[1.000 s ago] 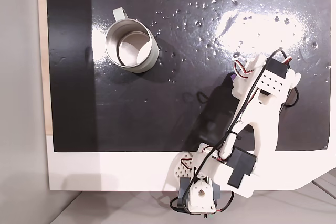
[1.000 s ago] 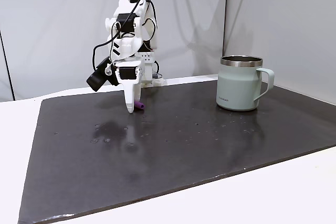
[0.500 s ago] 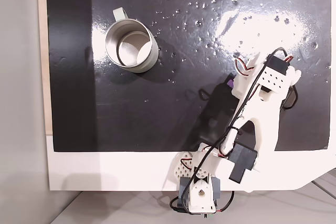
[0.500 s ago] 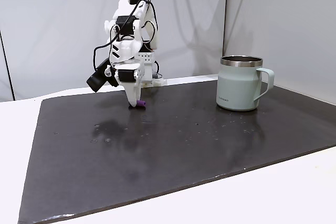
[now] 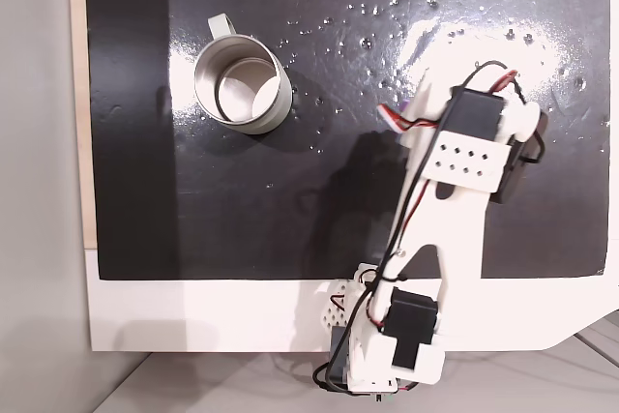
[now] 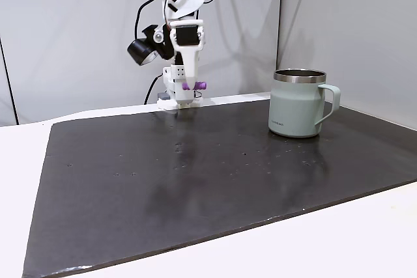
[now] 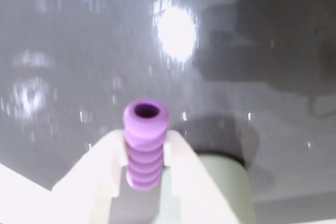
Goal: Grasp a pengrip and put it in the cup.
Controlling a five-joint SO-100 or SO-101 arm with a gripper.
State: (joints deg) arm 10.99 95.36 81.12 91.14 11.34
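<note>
- Here the gripper (image 7: 144, 174) has its two white fingers closed narrowly on the pengrip (image 7: 145, 142), the tube pinched along its lower ribs with the open end poking out beyond the fingertips.
- In a fixed view from the side, the pengrip (image 6: 194, 85) hangs in the gripper (image 6: 189, 89) well above the dark mat (image 6: 215, 180), to the left of the cup (image 6: 300, 103) and well apart from it.
- In a fixed view from above, the cup (image 5: 242, 84) stands far left on the mat, the arm's wrist to its right.
- The tube looks very light and soft; its ribs probably give the fingers purchase, so slipping seems unlikely.
- Being soft, it would likely squash under hard pressure; a gentle pinch across the middle of its length seems best, as it is held.
- Hollow and tiny, it may cling to a finger when the fingers part over the cup.
</note>
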